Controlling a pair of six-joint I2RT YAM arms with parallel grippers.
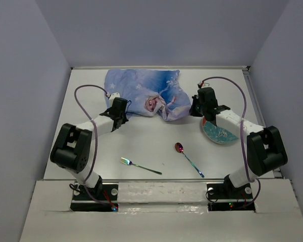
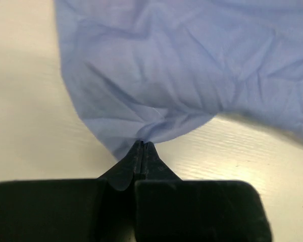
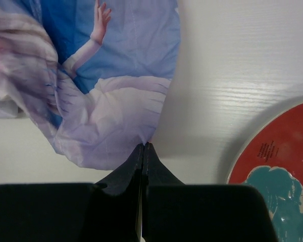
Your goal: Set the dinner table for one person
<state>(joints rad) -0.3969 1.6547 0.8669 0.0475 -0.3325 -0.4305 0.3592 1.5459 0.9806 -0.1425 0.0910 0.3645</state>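
A blue cartoon-princess cloth placemat (image 1: 146,93) lies crumpled at the back of the white dinner table (image 1: 141,146). My left gripper (image 1: 122,115) is shut on its near-left corner; in the left wrist view the placemat (image 2: 182,70) bunches at my closed gripper (image 2: 143,145). My right gripper (image 1: 196,110) is shut on the placemat's near-right edge; in the right wrist view the placemat (image 3: 101,106) meets my closed gripper (image 3: 143,146). A blue and red plate (image 1: 218,132) lies under the right arm and also shows in the right wrist view (image 3: 283,166).
An iridescent fork (image 1: 139,165) lies near the front left of centre. An iridescent spoon (image 1: 188,158) lies to its right. Grey walls enclose the table on three sides.
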